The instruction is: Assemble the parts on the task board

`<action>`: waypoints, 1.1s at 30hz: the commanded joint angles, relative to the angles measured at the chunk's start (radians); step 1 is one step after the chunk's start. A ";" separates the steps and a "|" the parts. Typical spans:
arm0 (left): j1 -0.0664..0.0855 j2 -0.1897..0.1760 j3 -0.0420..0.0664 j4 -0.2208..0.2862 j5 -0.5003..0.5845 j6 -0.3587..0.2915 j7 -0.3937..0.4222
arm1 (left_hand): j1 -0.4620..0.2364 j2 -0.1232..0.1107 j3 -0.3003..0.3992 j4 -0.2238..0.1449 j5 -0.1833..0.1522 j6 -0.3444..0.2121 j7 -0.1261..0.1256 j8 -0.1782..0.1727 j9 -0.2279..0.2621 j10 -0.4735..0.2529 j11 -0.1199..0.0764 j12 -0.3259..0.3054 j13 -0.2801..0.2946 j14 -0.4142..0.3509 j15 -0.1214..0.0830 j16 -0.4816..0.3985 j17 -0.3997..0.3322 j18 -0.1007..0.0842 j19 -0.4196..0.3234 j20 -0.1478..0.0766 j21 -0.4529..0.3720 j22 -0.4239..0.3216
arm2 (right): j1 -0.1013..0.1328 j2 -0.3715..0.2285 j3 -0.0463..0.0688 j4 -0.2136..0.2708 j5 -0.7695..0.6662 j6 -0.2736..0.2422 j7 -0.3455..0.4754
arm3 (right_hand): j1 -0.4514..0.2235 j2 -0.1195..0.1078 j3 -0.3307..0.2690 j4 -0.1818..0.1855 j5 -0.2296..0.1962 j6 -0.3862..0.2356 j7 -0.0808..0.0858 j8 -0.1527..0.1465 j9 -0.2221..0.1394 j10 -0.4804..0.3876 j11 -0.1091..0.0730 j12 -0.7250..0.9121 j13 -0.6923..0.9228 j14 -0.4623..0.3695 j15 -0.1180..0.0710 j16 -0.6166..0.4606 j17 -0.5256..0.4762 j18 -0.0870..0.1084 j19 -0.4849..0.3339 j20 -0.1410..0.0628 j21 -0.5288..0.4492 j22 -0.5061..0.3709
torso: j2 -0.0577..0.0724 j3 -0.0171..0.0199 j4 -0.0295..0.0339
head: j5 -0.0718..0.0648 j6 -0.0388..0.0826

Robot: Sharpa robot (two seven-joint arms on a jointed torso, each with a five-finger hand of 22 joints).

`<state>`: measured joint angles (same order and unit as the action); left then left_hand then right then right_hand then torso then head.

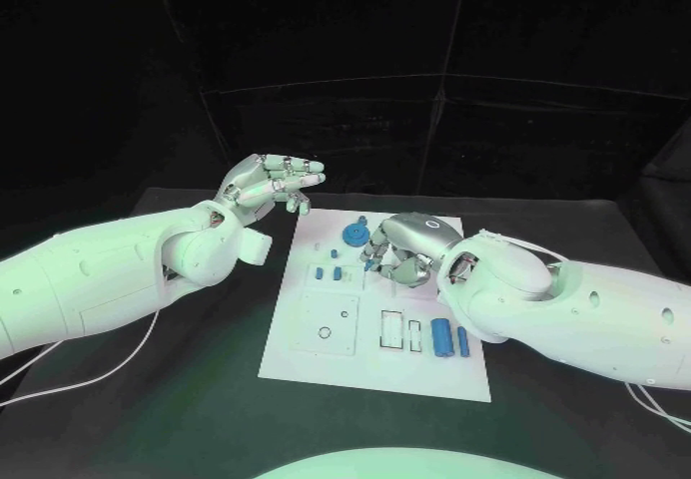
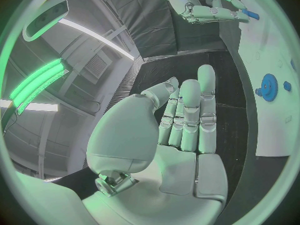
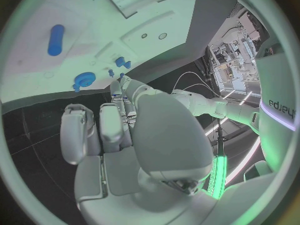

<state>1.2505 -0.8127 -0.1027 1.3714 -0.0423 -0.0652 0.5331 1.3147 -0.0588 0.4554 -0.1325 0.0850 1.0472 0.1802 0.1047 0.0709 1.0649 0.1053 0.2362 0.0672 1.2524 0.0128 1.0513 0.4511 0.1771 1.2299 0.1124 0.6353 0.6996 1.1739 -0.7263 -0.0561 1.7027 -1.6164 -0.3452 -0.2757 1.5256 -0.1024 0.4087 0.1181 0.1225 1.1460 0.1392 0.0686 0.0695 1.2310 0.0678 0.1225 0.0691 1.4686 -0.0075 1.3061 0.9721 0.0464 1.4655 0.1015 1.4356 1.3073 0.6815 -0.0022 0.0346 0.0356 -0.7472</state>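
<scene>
The white task board (image 1: 310, 354) lies in the middle of the black table. A blue gear (image 1: 354, 235) sits near its far edge, with small blue pegs (image 1: 320, 271) just in front of it. Two blue cylinders (image 1: 439, 334) lie at the board's right side. My right hand (image 1: 404, 245) hovers over the board's far middle, fingers pointing down, and a small blue peg (image 2: 250, 14) shows at its fingertips. My left hand (image 1: 274, 181) is raised beyond the board's far left corner, its fingers (image 2: 187, 115) straight and side by side, holding nothing. The gear (image 3: 83, 78) also lies just ahead of the right fingertips.
A square recess with two holes (image 1: 329, 325) and narrow rectangular slots (image 1: 391, 327) mark the board's near half. Black table (image 1: 173, 399) surrounds the board. A white cable (image 1: 101, 364) hangs under my left arm.
</scene>
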 commanded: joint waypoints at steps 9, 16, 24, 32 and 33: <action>0.002 0.004 -0.006 0.009 0.006 -0.008 -0.005 | 0.009 0.004 -0.001 -0.006 0.007 0.006 0.000 0.005 -0.002 0.003 0.002 0.004 0.000 -0.006 0.001 -0.004 -0.001 0.007 -0.007 -0.002 -0.004 -0.002 | -0.051 0.089 -0.026 -0.041 -0.059 0.072 0.016 | -0.013 -0.002 0.015 -0.008 0.000 0.001 0.002 -0.002 0.001 0.004 0.001 -0.009 -0.001 0.011 -0.007 0.007 0.001 0.001 0.005 -0.008 0.003 0.083 | 0.000 0.0026 -0.0034 | 0.038 -0.015; 0.002 0.006 -0.010 0.013 0.006 -0.009 -0.007 | 0.009 0.004 -0.001 -0.006 0.007 0.006 0.000 0.005 -0.002 0.003 0.002 0.004 0.000 -0.006 0.001 -0.004 -0.001 0.007 -0.007 -0.002 -0.004 -0.002 | -0.068 0.116 -0.040 -0.059 -0.082 0.094 0.019 | -0.017 -0.003 0.018 -0.011 0.000 -0.002 0.003 -0.003 0.001 0.003 0.002 -0.011 -0.001 0.010 -0.006 0.006 0.000 0.001 0.005 -0.007 0.002 0.083 | -0.001 0.0023 -0.0033 | 0.043 -0.014; 0.002 0.006 -0.011 0.012 0.006 -0.008 -0.010 | 0.010 0.004 -0.001 -0.007 0.007 0.006 0.000 0.005 -0.002 0.003 0.002 0.004 0.000 -0.006 0.001 -0.005 -0.002 0.007 -0.007 -0.002 -0.004 -0.002 | -0.075 0.126 -0.043 -0.065 -0.098 0.114 0.017 | -0.028 -0.005 0.023 -0.015 -0.006 -0.006 0.005 -0.004 0.000 0.000 0.004 -0.015 -0.001 0.009 -0.004 0.005 -0.003 0.001 0.004 -0.006 0.001 0.082 | -0.001 0.0036 -0.0048 | 0.045 -0.013; 0.002 0.006 -0.011 0.012 0.006 -0.005 -0.011 | 0.010 0.004 -0.001 -0.007 0.007 0.006 0.000 0.005 -0.002 0.003 0.002 0.004 0.000 -0.006 0.001 -0.005 -0.002 0.007 -0.007 -0.002 -0.004 -0.002 | -0.077 0.133 -0.043 -0.071 -0.107 0.119 0.009 | -0.028 -0.005 0.023 -0.015 -0.006 -0.006 0.005 -0.004 0.000 0.000 0.004 -0.015 -0.001 0.009 -0.004 0.005 -0.003 0.001 0.004 -0.006 0.001 0.082 | -0.001 0.0031 -0.0043 | 0.045 -0.016; 0.002 0.006 -0.011 0.012 0.006 -0.005 -0.012 | 0.010 0.004 -0.001 -0.007 0.007 0.006 0.000 0.005 -0.002 0.003 0.002 0.004 0.000 -0.006 0.001 -0.005 -0.002 0.007 -0.007 -0.002 -0.004 -0.002 | -0.077 0.133 -0.043 -0.072 -0.110 0.119 0.006 | -0.028 -0.005 0.023 -0.015 -0.006 -0.006 0.005 -0.004 0.000 0.000 0.004 -0.015 -0.001 0.009 -0.004 0.005 -0.003 0.001 0.004 -0.006 0.001 0.082 | -0.001 0.0031 -0.0042 | 0.045 -0.017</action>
<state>1.2508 -0.8075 -0.1149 1.3815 -0.0418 -0.0734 0.5207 1.3147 -0.0588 0.4554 -0.1324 0.0850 1.0472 0.1802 0.1047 0.0709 1.0649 0.1053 0.2362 0.0671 1.2524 0.0128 1.0514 0.4498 0.1770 1.2299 0.1125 0.6354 0.6991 1.0960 -0.5946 -0.0991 1.6314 -1.7051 -0.2397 -0.2659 1.5047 -0.1102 0.4237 0.1027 0.1221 1.1410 0.1415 0.0609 0.0696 1.2309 0.0678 0.1140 0.0693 1.4686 -0.0075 1.3097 0.9697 0.0464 1.4654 0.1016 1.4356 1.3073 0.6805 0.0011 0.0300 0.0807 -0.7631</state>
